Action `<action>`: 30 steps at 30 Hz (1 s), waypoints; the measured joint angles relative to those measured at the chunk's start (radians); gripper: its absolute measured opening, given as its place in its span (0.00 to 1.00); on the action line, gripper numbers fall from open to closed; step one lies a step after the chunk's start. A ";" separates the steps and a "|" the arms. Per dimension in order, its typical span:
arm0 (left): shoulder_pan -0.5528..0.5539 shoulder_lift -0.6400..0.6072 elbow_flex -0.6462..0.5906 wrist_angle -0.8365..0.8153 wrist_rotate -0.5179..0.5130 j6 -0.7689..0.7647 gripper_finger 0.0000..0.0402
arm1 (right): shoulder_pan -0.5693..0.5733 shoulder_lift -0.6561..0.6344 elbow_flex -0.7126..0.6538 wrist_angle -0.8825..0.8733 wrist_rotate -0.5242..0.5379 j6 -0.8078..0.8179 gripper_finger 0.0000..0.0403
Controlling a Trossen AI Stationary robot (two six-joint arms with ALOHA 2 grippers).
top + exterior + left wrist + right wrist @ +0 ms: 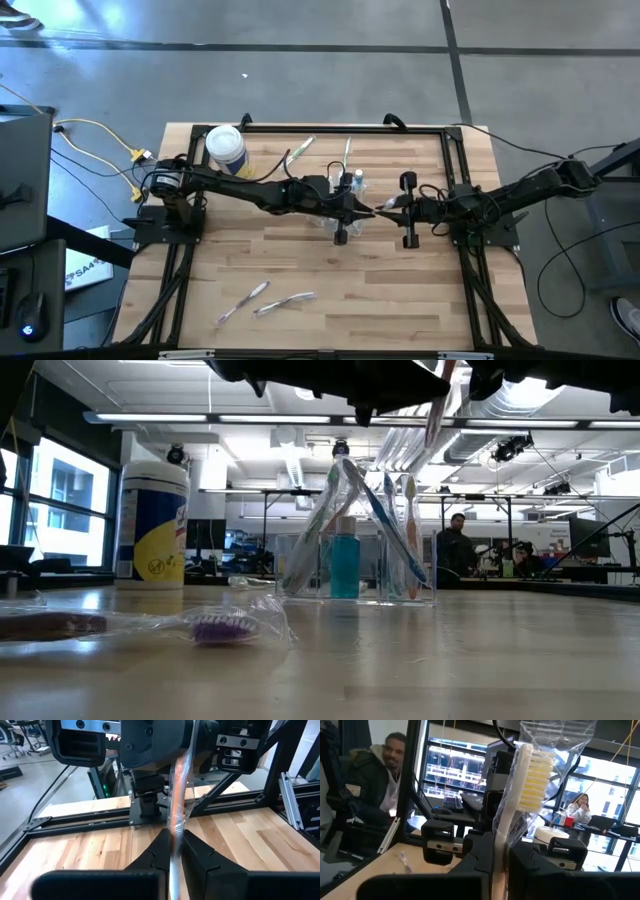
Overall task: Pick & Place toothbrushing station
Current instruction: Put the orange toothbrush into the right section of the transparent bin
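A toothbrush in a clear wrapper (179, 805) hangs in the air over the middle of the table, between my two arms. My left gripper (362, 210) reaches in from the table's left and my right gripper (386, 208) from the right. Both are shut on this brush. Its white head with yellow bristles (534, 777) sticks up past my right fingers. Just beyond them toward the far edge, the see-through toothbrushing station (345, 192) rests on its base on the wood. It holds several brushes and a blue bottle (344, 565). My left gripper pinches the wrapped toothbrush's handle (175, 837) between its two fingers (200, 855), coming in about level from the table's left. The brush rises out of the fingers toward my right gripper, clear of the table. My right gripper pinches the same brush through the wrapper, on the handle just below the head (501, 840), between its two fingers (530, 860). It comes in roughly level from the table's right. The head stands upright above the fingers, with loose wrapper around it.
A white tub with a yellow label (226, 148) stands at the far left. Two wrapped toothbrushes (262, 300) lie near the front edge, one with purple bristles (222, 628). Loose brushes (300, 152) lie toward the far edge. People sit in the room beyond the table.
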 joint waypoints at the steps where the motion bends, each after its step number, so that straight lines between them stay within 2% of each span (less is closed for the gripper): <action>1: 0.000 0.000 0.000 -0.002 0.000 0.000 0.09 | 0.000 0.000 0.000 -0.001 0.000 0.001 0.04; 7: 0.000 0.000 0.000 -0.010 0.000 -0.002 0.27 | 0.000 -0.001 0.000 0.008 0.000 0.027 0.04; 18: 0.000 -0.004 0.000 -0.034 0.000 -0.004 0.49 | 0.000 -0.001 0.000 0.014 0.030 0.048 0.04; 21: -0.001 -0.028 -0.001 -0.085 -0.078 0.005 0.55 | 0.001 -0.002 0.000 0.014 0.049 0.049 0.04; 25: 0.000 -0.080 -0.001 -0.207 -0.196 0.097 0.59 | 0.001 -0.002 0.000 0.005 0.081 0.047 0.04; 30: 0.000 -0.158 -0.002 -0.370 -0.205 0.104 0.60 | 0.001 -0.009 0.000 0.000 0.106 0.042 0.04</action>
